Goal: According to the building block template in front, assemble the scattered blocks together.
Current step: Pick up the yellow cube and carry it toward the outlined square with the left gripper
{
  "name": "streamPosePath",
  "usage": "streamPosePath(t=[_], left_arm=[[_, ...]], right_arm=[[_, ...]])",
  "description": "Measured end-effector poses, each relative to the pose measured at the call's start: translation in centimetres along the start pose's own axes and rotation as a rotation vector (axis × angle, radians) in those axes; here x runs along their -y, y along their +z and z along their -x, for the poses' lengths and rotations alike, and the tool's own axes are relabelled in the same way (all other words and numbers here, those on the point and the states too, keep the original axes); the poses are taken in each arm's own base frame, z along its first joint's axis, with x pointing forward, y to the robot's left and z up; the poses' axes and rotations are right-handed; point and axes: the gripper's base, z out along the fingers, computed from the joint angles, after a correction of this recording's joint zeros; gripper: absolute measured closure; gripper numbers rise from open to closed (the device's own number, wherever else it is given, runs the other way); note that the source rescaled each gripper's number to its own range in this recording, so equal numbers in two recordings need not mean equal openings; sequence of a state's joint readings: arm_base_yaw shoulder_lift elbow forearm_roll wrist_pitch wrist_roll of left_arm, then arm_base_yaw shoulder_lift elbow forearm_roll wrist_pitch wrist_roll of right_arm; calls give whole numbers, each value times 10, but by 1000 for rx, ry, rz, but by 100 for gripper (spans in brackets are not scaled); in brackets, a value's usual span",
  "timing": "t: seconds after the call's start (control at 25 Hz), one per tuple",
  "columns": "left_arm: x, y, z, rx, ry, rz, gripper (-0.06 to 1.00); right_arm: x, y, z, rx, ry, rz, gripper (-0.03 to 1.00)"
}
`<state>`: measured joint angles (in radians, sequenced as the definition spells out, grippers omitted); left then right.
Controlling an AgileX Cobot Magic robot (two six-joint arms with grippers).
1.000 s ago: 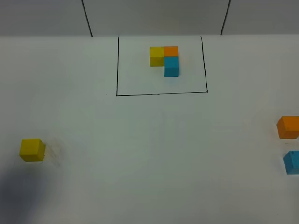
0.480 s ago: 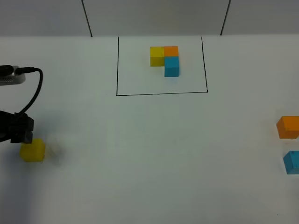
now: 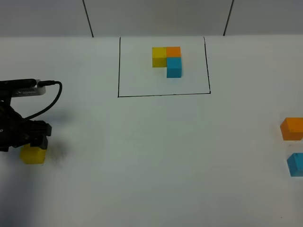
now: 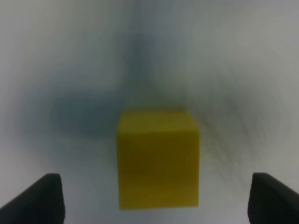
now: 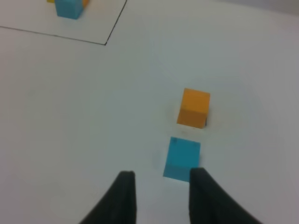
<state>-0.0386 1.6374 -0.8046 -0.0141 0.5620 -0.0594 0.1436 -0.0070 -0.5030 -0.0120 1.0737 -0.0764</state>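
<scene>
The building block template (image 3: 166, 60), an L of yellow, orange and sky-blue cubes, sits inside a black drawn rectangle at the back middle. The scattered yellow cube (image 3: 33, 155) lies at the far left. My left gripper (image 3: 34, 143) hovers right over it, open, with the cube (image 4: 158, 158) centred between the wide-apart fingertips (image 4: 44, 198). The scattered orange cube (image 3: 291, 128) and sky-blue cube (image 3: 296, 164) lie at the far right edge. In the right wrist view my right gripper (image 5: 161, 196) is slightly open and empty, just short of the sky-blue cube (image 5: 182, 157), with the orange cube (image 5: 194, 108) beyond it.
The white table (image 3: 156, 156) carries the cubes and the black frame line (image 3: 163, 94). The left arm's cable (image 3: 49, 101) loops above the table at the left. A corner of the frame (image 5: 105, 43) shows in the right wrist view.
My left arm has come into view from the left edge and moved right and down over the yellow cube. The cubes have not moved.
</scene>
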Motion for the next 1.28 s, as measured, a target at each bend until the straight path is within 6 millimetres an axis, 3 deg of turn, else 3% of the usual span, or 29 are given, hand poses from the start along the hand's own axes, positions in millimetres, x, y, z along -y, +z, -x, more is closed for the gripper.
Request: streamPosePath(t=[0.36,0.44,0.52,0.6,0.64,0.88,1.04,1.28], left_arm=[[0,31,5,-26,-1,3,26],[0,35,6,-31,-1,3,30],[0,36,6,-28,-1,3,45],[0,37,6,-27,-1,3,74],[0,37,6,-27,2,4,94],[4,31,14,-29,256,0,92],[38,10,33,41,566,-55,92],[123,-29,56,182,1027,-167,92]], right_arm=[[0,0,0,0,0,0,97],[0,0,0,0,0,0,97],[0,0,0,0,0,0,97],[0,0,0,0,0,0,97],[0,0,0,0,0,0,97],[0,0,0,0,0,0,97],[0,0,0,0,0,0,97],[0,0,0,0,0,0,97]])
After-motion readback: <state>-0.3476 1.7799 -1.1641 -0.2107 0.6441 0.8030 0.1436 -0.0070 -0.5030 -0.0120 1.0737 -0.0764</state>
